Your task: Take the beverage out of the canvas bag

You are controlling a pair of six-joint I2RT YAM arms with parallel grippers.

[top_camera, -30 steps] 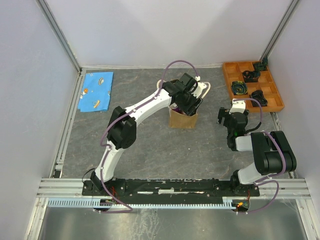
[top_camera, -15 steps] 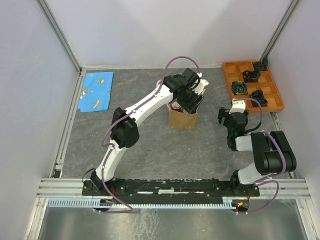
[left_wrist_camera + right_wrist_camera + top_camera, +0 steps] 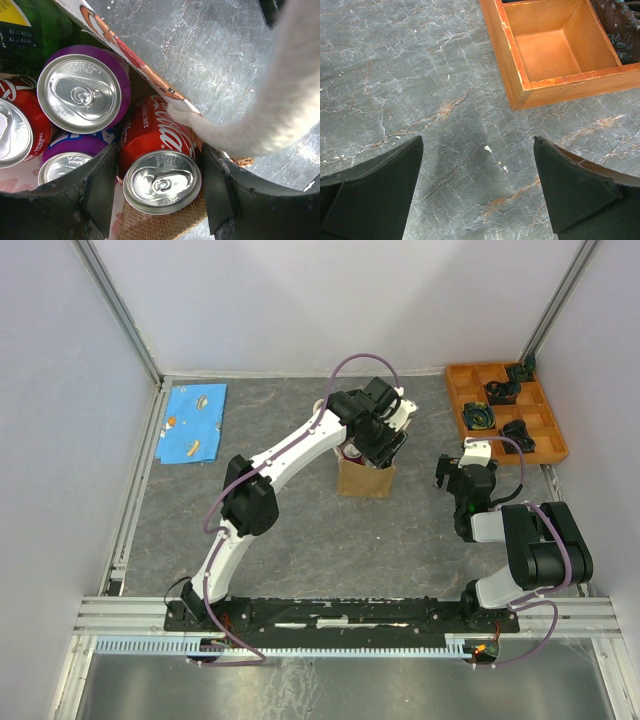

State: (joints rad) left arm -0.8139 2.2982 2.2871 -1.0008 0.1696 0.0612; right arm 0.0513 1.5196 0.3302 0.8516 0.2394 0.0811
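The tan canvas bag (image 3: pixel 365 480) stands mid-table, and my left gripper (image 3: pixel 376 443) reaches down into its open top. In the left wrist view the bag's rim (image 3: pixel 150 82) and a white rope handle (image 3: pixel 260 115) show. Inside it are several drink cans. My left gripper (image 3: pixel 159 165) is closed on a tilted red cola can, with one finger on each side of it. A purple can (image 3: pixel 82 92) stands beside it. My right gripper (image 3: pixel 466 462) is open and empty over bare table (image 3: pixel 478 145).
An orange compartment tray (image 3: pixel 455 390) with dark items sits at the back right; its near corner (image 3: pixel 520 85) is just ahead of my right gripper. A blue patterned cloth (image 3: pixel 194 423) lies at the back left. The bag also holds another red can (image 3: pixel 15 135), a second purple can (image 3: pixel 62 167) and a green container (image 3: pixel 30 30).
My left wrist has risen slightly over the bag since a second ago. The right arm has not moved.
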